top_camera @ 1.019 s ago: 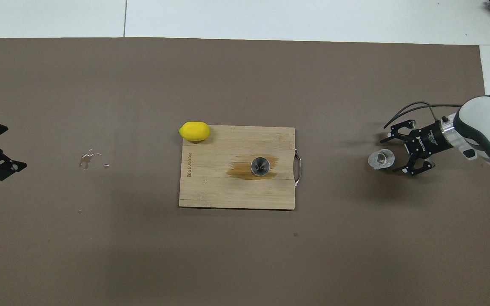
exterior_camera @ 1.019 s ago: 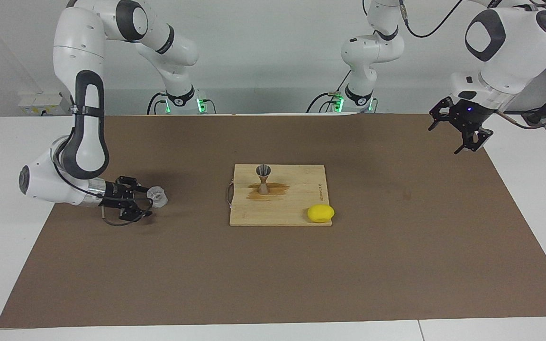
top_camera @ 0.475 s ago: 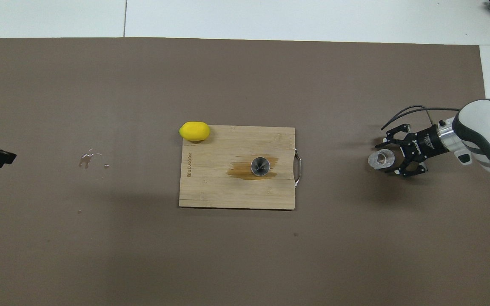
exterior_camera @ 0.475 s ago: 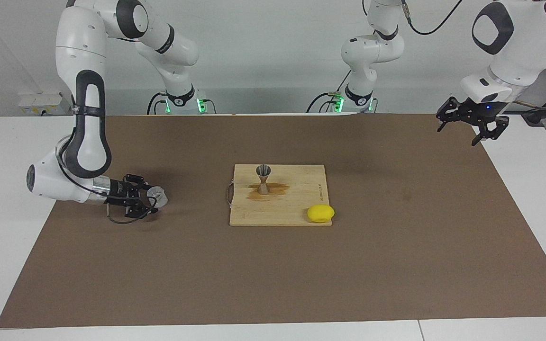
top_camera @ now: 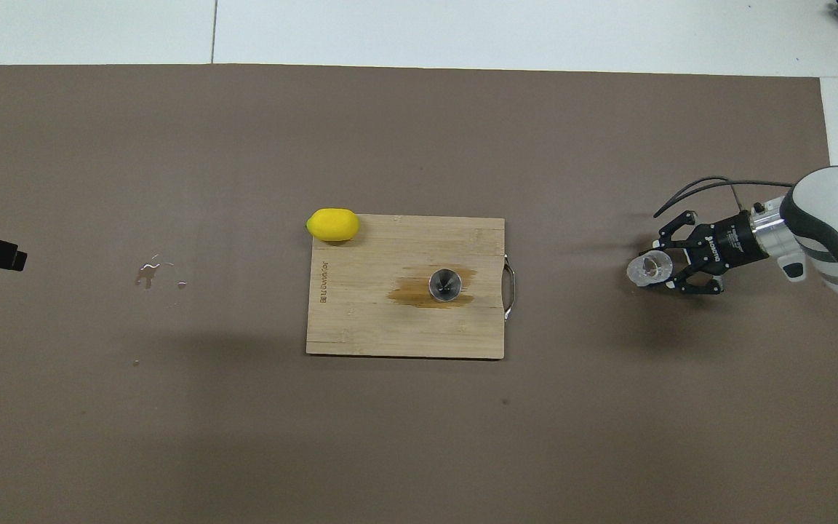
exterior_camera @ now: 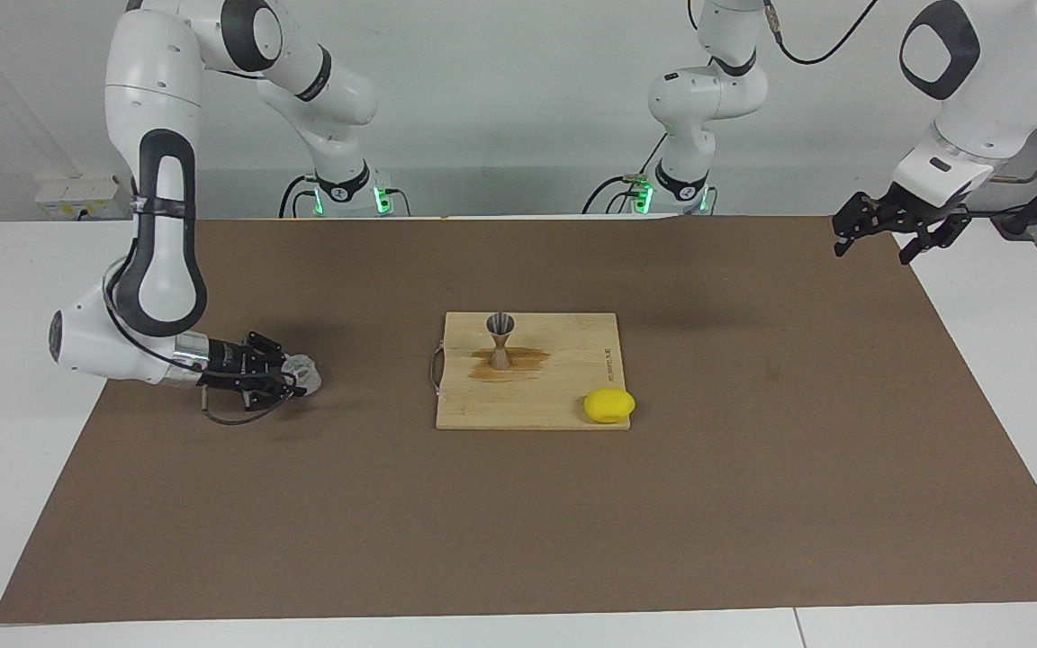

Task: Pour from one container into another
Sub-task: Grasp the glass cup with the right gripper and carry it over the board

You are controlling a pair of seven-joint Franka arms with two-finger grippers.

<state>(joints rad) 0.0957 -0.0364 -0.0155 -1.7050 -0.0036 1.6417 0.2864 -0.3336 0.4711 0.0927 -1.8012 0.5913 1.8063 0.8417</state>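
So the task stood at its first step: the right gripper, lying low at the middle left of the facing view, had its fingers clamped on the small clear plastic cup, which sat at bench level on the brown mat toward the right arm's end and looked not yet lifted. In the overhead view the same cup showed at the middle right of the frame, held sideways-on by the gripper. The metal jigger stood upright in the centre of the frame on the wooden cutting board, over a dark wet-looking stain, well apart from the cup. A lemon rested at the board's lower right corner in the facing view. The left gripper hung in the upper right of that view, fingers apart and empty, its arm waiting. Lifting, carrying over the jigger and tipping all seemed left to do; whether the cup held liquid could not be told.
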